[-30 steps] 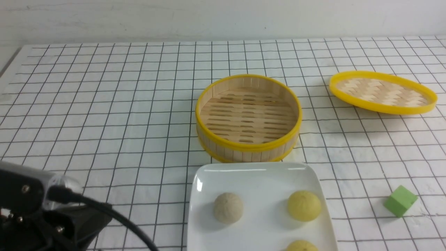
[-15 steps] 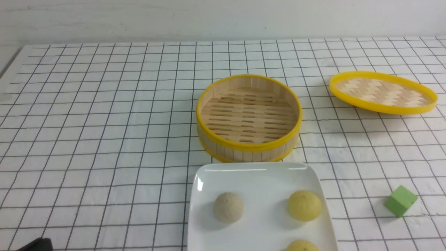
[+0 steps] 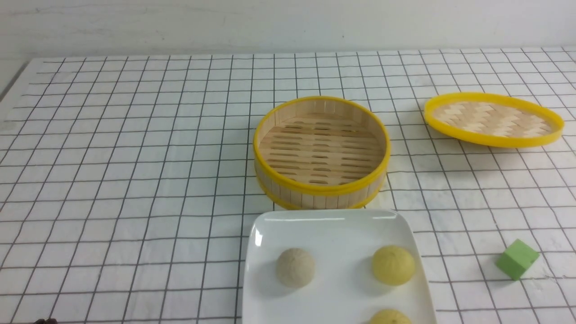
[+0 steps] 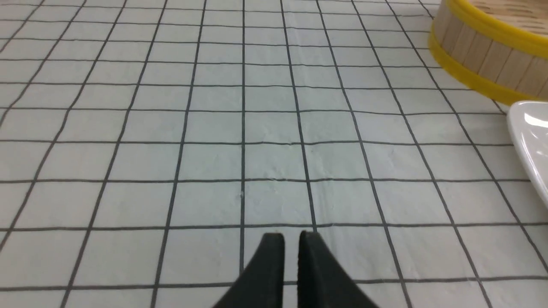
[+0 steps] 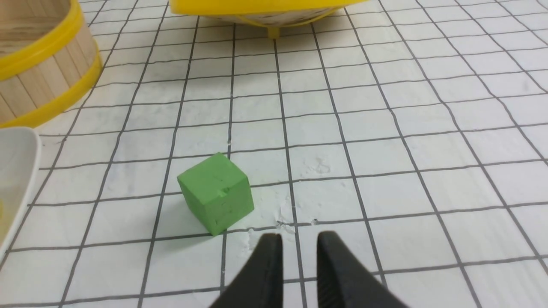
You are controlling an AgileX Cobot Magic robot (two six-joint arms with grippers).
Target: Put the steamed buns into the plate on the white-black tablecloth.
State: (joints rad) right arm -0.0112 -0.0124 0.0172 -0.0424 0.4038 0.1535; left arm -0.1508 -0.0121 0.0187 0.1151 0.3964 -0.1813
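Three steamed buns (image 3: pixel 393 265) on the plate (image 3: pixel 333 216): one beige-white toward the plate's left, one pale yellow toward its right, a second pale yellow one nearer the robot, cut off by the lower edge of the front view. All three apart from one another and from the raised rim. Plate glossy white, square with rounded corners, flat on the white-black tablecloth (image 3: pixel 135 157), at the near middle of the table. Just beyond the plate's far edge, a round bamboo steamer (image 3: pixel 315 193) with yellow bands, slatted floor bare, very close to the plate; contact between them not clear. Farther right and back, the woven steamer lid (image 3: pixel 492 119) with its yellow rim, well apart from the steamer, one edge raised off the cloth. To the right of the plate, a green cube (image 3: pixel 517 259) alone on the cloth, turned corner-on to the grid lines. Nothing between the buns and either arm. Left gripper (image 4: pixel 291 237) low over bare cloth to the left of the plate, jaws only a narrow slit apart, holding nothing, a plate corner and the steamer wall at the edge of its wrist view. Right gripper (image 5: pixel 298 237) over the cloth just beside the green cube, not touching it, jaws parted somewhat wider, also holding nothing.
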